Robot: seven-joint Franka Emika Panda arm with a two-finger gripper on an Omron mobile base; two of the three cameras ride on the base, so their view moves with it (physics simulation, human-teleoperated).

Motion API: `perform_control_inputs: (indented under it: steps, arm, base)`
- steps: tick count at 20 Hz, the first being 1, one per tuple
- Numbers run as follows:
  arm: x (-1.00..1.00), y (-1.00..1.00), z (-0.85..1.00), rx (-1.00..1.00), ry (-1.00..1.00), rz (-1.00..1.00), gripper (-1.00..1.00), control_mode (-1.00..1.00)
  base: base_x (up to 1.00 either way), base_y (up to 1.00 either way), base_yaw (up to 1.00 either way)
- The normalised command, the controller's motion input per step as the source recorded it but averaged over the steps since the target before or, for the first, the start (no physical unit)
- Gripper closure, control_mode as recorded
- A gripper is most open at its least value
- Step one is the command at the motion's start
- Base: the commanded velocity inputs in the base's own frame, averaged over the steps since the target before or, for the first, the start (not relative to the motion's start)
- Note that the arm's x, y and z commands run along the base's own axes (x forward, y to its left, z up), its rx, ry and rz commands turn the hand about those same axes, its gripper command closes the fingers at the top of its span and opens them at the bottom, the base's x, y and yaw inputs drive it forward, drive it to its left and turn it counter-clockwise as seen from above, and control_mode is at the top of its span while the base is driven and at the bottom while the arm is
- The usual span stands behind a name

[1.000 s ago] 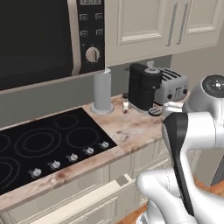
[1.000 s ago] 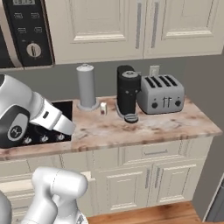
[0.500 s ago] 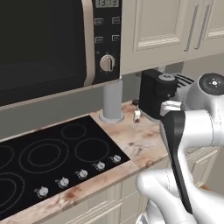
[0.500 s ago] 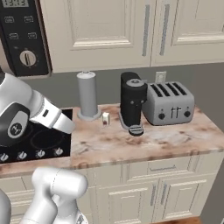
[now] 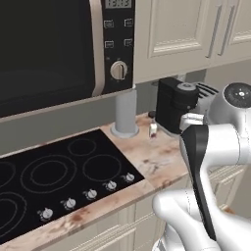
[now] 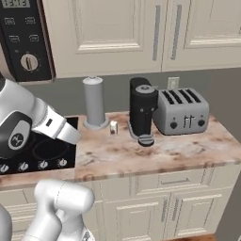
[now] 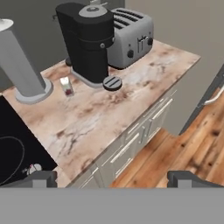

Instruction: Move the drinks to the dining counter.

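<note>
My gripper (image 7: 113, 178) is open, its two dark fingertips (image 7: 41, 178) spread wide with nothing between them. It hovers above the front edge of a marbled counter (image 7: 100, 122), looking down at it and the wood floor beyond. The drinks and the dining counter are out of view. A small whitish item with a dark reddish base (image 7: 66, 86) stands between a grey cylinder and a coffee maker. I cannot tell whether it is a drink. It is also in the right base view (image 6: 113, 127) and the left base view (image 5: 153, 129).
A black coffee maker (image 6: 142, 112) and a silver toaster (image 6: 182, 111) stand at the back of the counter. A grey upright cylinder (image 6: 94, 102) sits left of them, beside the black cooktop (image 5: 63, 176). A microwave (image 5: 54, 46) hangs overhead. My white arm (image 5: 211, 162) fills the foreground.
The whole picture has shifted in both base views: the base has moved, and the counter, microwave and appliances look larger and nearer. The things on the counter stay put.
</note>
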Motion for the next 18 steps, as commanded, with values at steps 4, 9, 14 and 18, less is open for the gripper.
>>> perform_control_inputs:
  steps: [4,9,14,18]
  arm:
    - [0.0,0.0,0.0,0.0,0.0,0.0,-1.0,1.0]
    - [0.0,0.0,0.0,0.0,0.0,0.0,-1.0,1.0]
    - [0.0,0.0,0.0,0.0,0.0,0.0,-1.0,1.0]
    - [0.0,0.0,0.0,0.0,0.0,0.0,-1.0,1.0]
  base:
    - [0.56,-0.37,0.19]
    - [0.83,-0.45,0.32]
    - [0.69,-0.37,0.25]
    - [0.46,-0.3,-0.1]
